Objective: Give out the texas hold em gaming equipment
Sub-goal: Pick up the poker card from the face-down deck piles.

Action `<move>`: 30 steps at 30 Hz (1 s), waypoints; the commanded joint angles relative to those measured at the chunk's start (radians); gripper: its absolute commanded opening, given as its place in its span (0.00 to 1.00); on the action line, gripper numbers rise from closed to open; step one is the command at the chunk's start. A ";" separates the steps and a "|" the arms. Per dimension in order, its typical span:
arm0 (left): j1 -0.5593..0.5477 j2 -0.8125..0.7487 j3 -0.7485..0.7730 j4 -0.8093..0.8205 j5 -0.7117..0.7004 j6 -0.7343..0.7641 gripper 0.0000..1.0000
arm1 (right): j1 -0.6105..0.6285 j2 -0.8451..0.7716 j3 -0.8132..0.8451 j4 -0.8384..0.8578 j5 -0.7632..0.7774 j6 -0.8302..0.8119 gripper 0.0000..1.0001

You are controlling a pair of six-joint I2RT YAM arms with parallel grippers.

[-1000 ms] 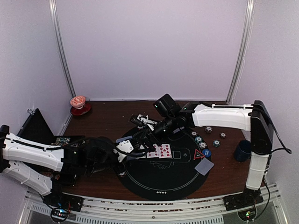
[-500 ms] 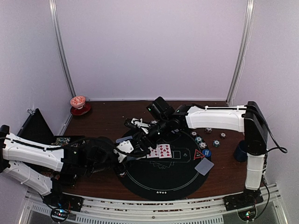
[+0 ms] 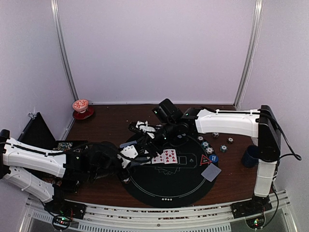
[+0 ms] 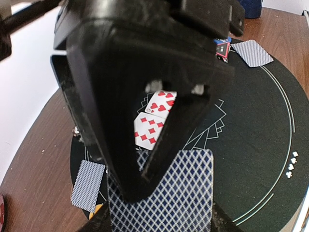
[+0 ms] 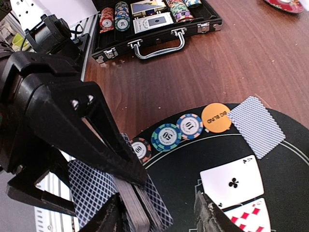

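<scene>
Over the black mat's [image 3: 166, 188] left rim, the top view shows the right gripper [image 3: 143, 142] meeting the left gripper [image 3: 131, 154]. In the left wrist view, the left gripper pinches the deck of cards [image 4: 161, 193], its long axis pointing toward the right gripper. In the right wrist view, the right fingers [image 5: 208, 217] are spread either side of the deck's end, not yet clamped.

A robotics lab booth: white wall panels [image 3: 159, 48] (metal corner posts [image 3: 248, 53]) enclose a table [image 3: 108, 123] carrying two robot arms [image 3: 227, 122].

orange button [image 5: 216, 117] marked "BIG BLIND"; blue-edged chip [image 5: 189, 126] numbered "10"
</scene>
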 commanded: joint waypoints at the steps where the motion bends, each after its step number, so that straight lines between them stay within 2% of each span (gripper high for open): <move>1: 0.001 -0.003 0.006 0.060 0.014 0.010 0.54 | -0.016 -0.049 -0.029 0.001 0.102 -0.036 0.50; 5: 0.001 0.003 0.008 0.059 0.012 0.011 0.54 | -0.019 -0.047 -0.030 -0.018 0.097 -0.053 0.44; 10: 0.001 0.004 0.008 0.058 0.009 0.010 0.54 | -0.019 -0.023 -0.007 -0.060 0.093 -0.068 0.42; 11: 0.001 0.003 0.008 0.060 0.009 0.010 0.54 | -0.022 -0.018 0.000 -0.070 0.065 -0.065 0.44; 14: 0.001 0.005 0.009 0.060 0.009 0.012 0.54 | -0.019 0.005 0.032 -0.121 -0.067 -0.043 0.61; 16: 0.001 0.006 0.009 0.058 0.008 0.012 0.54 | -0.003 0.035 0.061 -0.147 -0.092 -0.029 0.66; 24: 0.001 0.005 0.008 0.060 0.012 0.012 0.54 | 0.012 0.099 0.093 -0.083 -0.038 0.060 0.65; 30: 0.001 0.002 0.008 0.058 0.011 0.012 0.54 | 0.004 0.126 0.105 -0.110 0.048 0.058 0.57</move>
